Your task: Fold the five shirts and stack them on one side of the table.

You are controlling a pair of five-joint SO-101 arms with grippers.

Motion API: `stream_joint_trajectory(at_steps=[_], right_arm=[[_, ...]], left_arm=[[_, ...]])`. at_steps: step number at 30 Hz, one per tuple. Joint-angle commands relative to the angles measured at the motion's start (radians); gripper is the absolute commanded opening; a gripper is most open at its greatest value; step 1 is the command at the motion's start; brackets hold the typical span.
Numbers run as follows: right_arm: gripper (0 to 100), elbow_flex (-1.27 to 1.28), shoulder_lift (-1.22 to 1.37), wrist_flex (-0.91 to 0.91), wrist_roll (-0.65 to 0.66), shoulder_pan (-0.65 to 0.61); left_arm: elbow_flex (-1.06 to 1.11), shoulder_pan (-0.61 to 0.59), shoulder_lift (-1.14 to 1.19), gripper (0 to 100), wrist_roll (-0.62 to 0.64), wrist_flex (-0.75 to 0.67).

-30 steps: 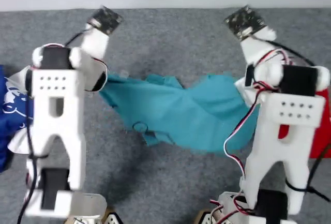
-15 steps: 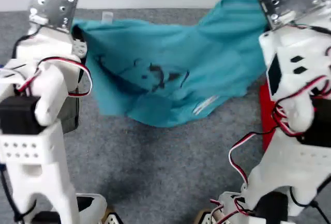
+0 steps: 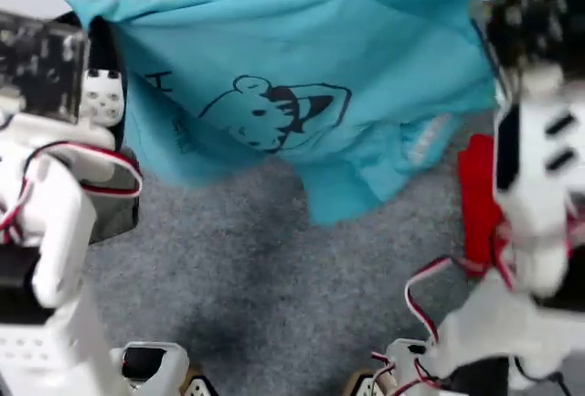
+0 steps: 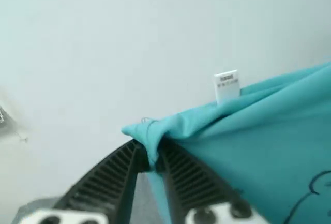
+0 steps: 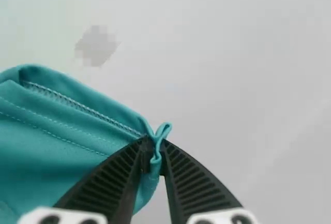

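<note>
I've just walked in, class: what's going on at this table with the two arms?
The two arms are holding a teal shirt stretched out between them, up above the grey table. The left gripper is shut on one edge, near the white tag, and the right gripper is shut on the opposite hem. The shirt hangs open with its printed drawing showing and is not yet folded. A red shirt lies on the table beside the right arm.

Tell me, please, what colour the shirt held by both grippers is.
The shirt is teal with a dark line drawing, clearest in the high view.
</note>
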Motion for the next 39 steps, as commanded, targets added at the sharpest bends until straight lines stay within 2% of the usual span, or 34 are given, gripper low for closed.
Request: stream_joint_trajectory(at_steps=[1, 5, 13, 18, 23, 29, 32, 39], right_arm=[[1.0, -0.084, -0.056, -0.035, 0.052, 0.013], [1.0, -0.097, -0.077, -0.036, 0.097, 0.013], [1.0, -0.089, -0.196, -0.019, 0.098, 0.028], [1.1, -0.089, -0.239, 0.099, 0.112, 0.133], [1.1, -0.026, -0.216, 0.245, 0.112, 0.136], [1.1, 0.219, -0.102, 0.283, 0.109, 0.067], [1.1, 0.35, -0.008, 0.242, 0.104, 0.024], [1.0, 0.454, 0.242, -0.051, -0.005, -0.001]], left_arm=[[-0.036, -0.005, -0.061, 0, -0.017, -0.011], [-0.035, 0.002, -0.103, 0, -0.112, 0.057], [-0.035, -0.005, -0.21, 0, -0.118, 0.163], [-0.035, -0.005, -0.275, 0, -0.19, 0.29], [-0.021, -0.005, -0.262, 0, -0.215, 0.37], [0.094, -0.005, -0.074, 0, -0.212, 0.354], [0.148, -0.005, 0.077, 0, -0.212, 0.307], [0.163, -0.005, 0.45, 0, -0.21, 0.066]])
